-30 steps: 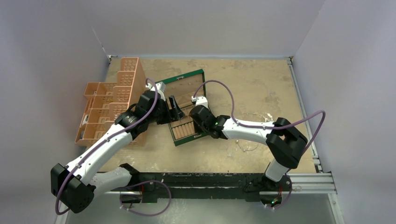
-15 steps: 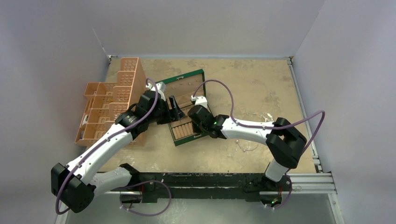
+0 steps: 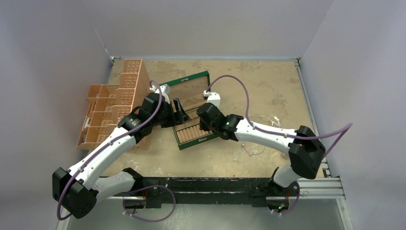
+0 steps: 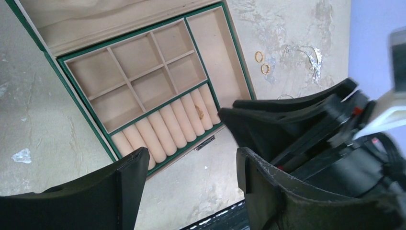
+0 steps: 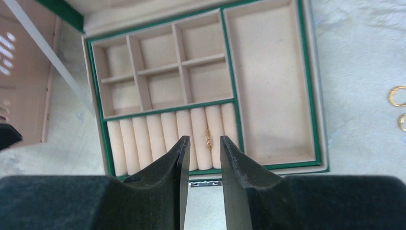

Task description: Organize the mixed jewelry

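Observation:
The green box (image 3: 207, 75) with tan compartments lies open mid-table. One small gold ring (image 5: 208, 139) sits between the ring rolls; it also shows in the left wrist view (image 4: 199, 111). Two gold rings (image 4: 262, 62) and the glittery silver chain (image 4: 306, 55) lie on the table right of the box. The thin wire hoop (image 3: 253, 149) lies nearer. My right gripper (image 5: 202, 141) hangs over the box's near edge, jaws a narrow gap apart, empty. My left gripper (image 4: 189, 163) is open and empty at the box's left side.
A peach plastic multi-tier organiser (image 3: 117, 103) stands left of the box, close behind my left arm. Grey walls enclose the table on three sides. My two grippers (image 3: 191, 117) are close together over the box.
My right arm has swung: its elbow moved right and the wrist drew back slightly from the ring rolls. The left arm has not moved.

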Robot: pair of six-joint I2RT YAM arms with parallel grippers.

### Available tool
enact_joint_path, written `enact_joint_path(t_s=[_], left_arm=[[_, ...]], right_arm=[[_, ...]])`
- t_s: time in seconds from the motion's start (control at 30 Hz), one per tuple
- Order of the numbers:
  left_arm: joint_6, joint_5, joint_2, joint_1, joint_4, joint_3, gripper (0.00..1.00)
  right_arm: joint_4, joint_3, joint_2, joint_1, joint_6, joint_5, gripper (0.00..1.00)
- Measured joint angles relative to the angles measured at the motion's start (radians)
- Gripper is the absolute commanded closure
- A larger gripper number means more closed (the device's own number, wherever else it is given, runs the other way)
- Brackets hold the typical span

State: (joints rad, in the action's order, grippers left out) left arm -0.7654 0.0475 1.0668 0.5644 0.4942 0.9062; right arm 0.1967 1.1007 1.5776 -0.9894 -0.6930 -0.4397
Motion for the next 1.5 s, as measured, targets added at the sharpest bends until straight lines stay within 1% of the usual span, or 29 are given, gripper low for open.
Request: enact_joint_path(t_s=[0.07,0.13,0.23,0.33,0.4,0.53,0.67,0.97,1.27,1.5], left_arm=[[0.002,0.010,-0.001,0.000,-0.003,0.000,0.33],[0.011,0.036,-0.004,0.000,-0.015,-0.001,0.33],[0.032,0.093,-0.016,0.000,-0.050,-0.005,0.33],[0.054,0.152,-0.024,0.000,-0.087,-0.009,0.34],[0.064,0.182,-0.025,0.000,-0.105,-0.011,0.36],[0.079,0.212,-0.024,0.000,-0.128,-0.014,0.39],[0.082,0.225,-0.016,0.000,-0.138,-0.014,0.39],[0.082,0.234,-0.003,0.000,-0.142,-0.018,0.38],[0.082,0.233,0.012,0.000,-0.142,-0.018,0.38],[0.082,0.233,0.014,0.000,-0.142,-0.018,0.38]], right_arm=[[0.005,-0.001,-0.029,0.019,-0.021,-0.023,0.71],[0.008,-0.011,-0.060,0.064,-0.047,-0.038,0.74],[0.006,-0.058,-0.115,0.179,-0.084,-0.047,0.76],[-0.001,-0.147,-0.169,0.316,-0.123,-0.065,0.78],[0.000,-0.195,-0.177,0.371,-0.138,-0.069,0.79],[0.000,-0.257,-0.148,0.429,-0.149,-0.062,0.84],[-0.003,-0.273,-0.089,0.468,-0.148,-0.057,0.87],[-0.045,-0.277,-0.007,0.514,-0.084,-0.021,0.82],[-0.068,-0.277,0.006,0.525,-0.041,0.022,0.79],[-0.067,-0.277,0.006,0.525,-0.037,0.043,0.81]])
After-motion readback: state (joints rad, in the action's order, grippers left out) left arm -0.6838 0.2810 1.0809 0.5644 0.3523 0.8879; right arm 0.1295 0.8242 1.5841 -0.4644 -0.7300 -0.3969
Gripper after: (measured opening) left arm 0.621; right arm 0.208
